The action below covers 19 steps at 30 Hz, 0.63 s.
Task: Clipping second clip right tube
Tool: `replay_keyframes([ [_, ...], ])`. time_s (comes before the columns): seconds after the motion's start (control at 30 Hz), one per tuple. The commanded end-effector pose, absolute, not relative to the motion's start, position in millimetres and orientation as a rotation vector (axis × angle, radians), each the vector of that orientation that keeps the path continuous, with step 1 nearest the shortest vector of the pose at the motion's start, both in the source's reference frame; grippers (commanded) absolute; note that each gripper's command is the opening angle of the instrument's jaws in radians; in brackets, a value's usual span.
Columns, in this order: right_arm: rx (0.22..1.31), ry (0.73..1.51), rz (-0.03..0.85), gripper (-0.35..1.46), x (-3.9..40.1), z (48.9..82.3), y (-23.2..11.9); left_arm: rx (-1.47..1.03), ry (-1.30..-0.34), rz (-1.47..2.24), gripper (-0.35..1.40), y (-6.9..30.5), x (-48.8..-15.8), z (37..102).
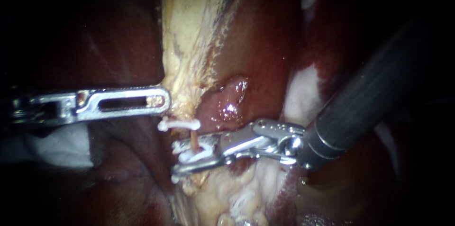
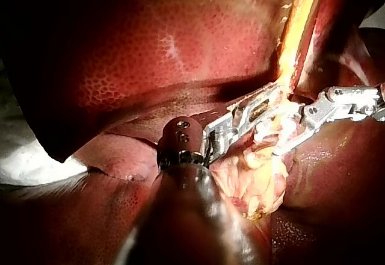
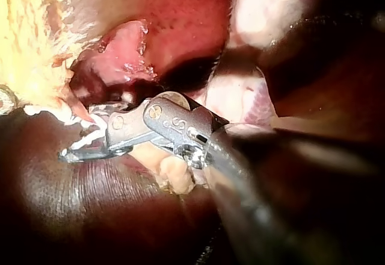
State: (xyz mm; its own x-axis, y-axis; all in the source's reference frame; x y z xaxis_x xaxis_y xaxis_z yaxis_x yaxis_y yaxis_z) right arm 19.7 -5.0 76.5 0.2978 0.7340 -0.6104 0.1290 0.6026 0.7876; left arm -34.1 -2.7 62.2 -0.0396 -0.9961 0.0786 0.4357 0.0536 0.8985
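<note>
A thin reddish tube runs down from the pale yellowish tissue strip. One white clip sits across the tube's upper end. My right instrument comes in from the right, and its jaws are still open, holding a second, open white clip around the tube just below the first. The right wrist view shows the same jaws with white clip between them. My left instrument reaches in from the left with its slotted jaws shut on the edge of the pale strip, holding it taut.
Dark red liver lies behind and to both sides. A glistening pink lump sits just above my right instrument's jaws. Ragged pale tissue hangs below the tube. White gauze shows under my left instrument's shaft.
</note>
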Motion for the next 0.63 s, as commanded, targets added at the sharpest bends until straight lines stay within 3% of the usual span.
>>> replay_keyframes([
  [0.03, 0.866, 1.23, 0.477, -0.35, 19.6, 76.6, -4.8, 0.799, -0.942, -1.379, -0.35, -2.7, -34.1, 62.2],
  [0.63, 0.865, 1.228, 0.477, -0.35, 19.5, 76.4, -5.0, 0.8, -0.942, -1.379, -0.35, -2.6, -34.1, 62.2],
])
